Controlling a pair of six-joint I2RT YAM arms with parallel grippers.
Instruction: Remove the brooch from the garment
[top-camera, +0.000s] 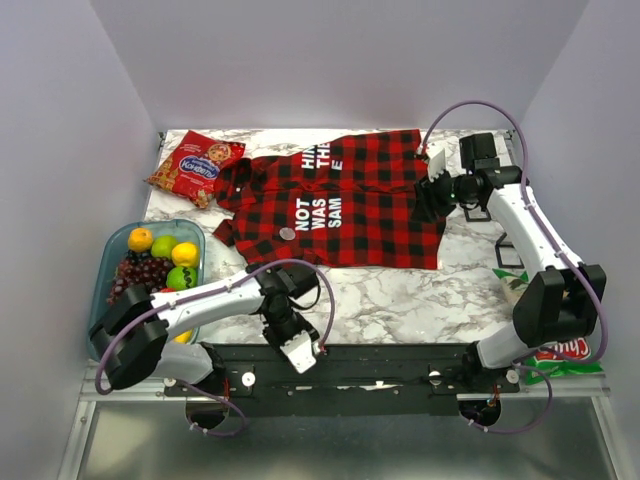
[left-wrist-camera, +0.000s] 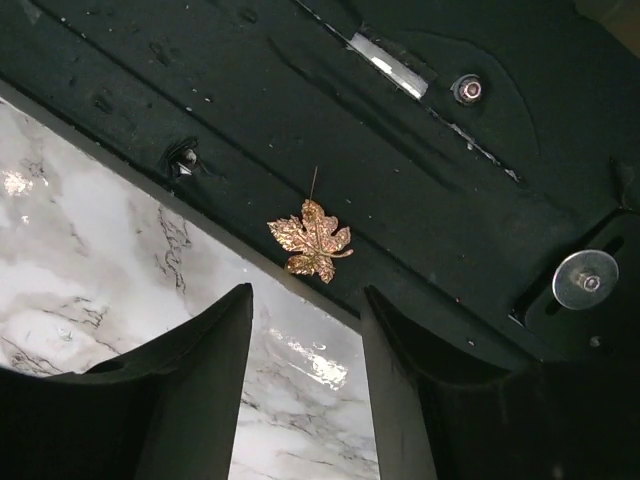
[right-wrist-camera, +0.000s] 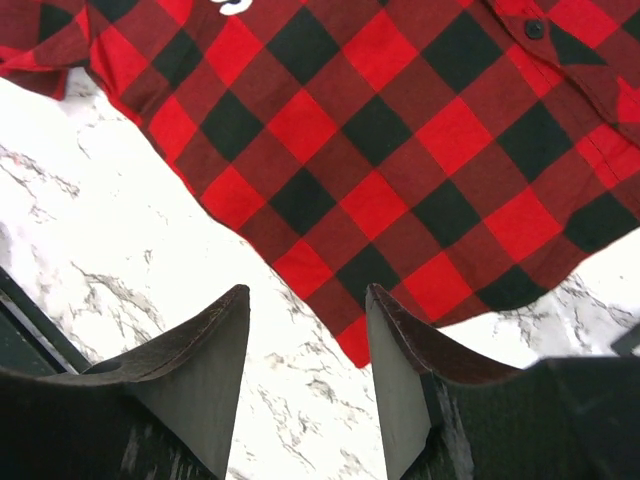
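The garment (top-camera: 340, 200), a red-and-black checked shirt with white lettering, lies flat at the back of the marble table. A small round silvery-grey disc (top-camera: 288, 233) sits on it beside the letters. A gold leaf-shaped brooch (left-wrist-camera: 312, 240) lies on the black base plate, just beyond my left gripper (left-wrist-camera: 305, 295). That gripper (top-camera: 300, 352) is open and empty at the table's near edge. My right gripper (right-wrist-camera: 307, 295) is open and empty, hovering over the shirt's hem corner (right-wrist-camera: 360, 340) at the shirt's right side (top-camera: 432, 200).
A red snack packet (top-camera: 197, 165) lies at the back left beside the collar. A clear tub (top-camera: 108, 262) of fruit stands at the left edge. Another packet (top-camera: 560, 352) lies by the right arm's base. The black base rail (top-camera: 400, 365) runs along the near edge.
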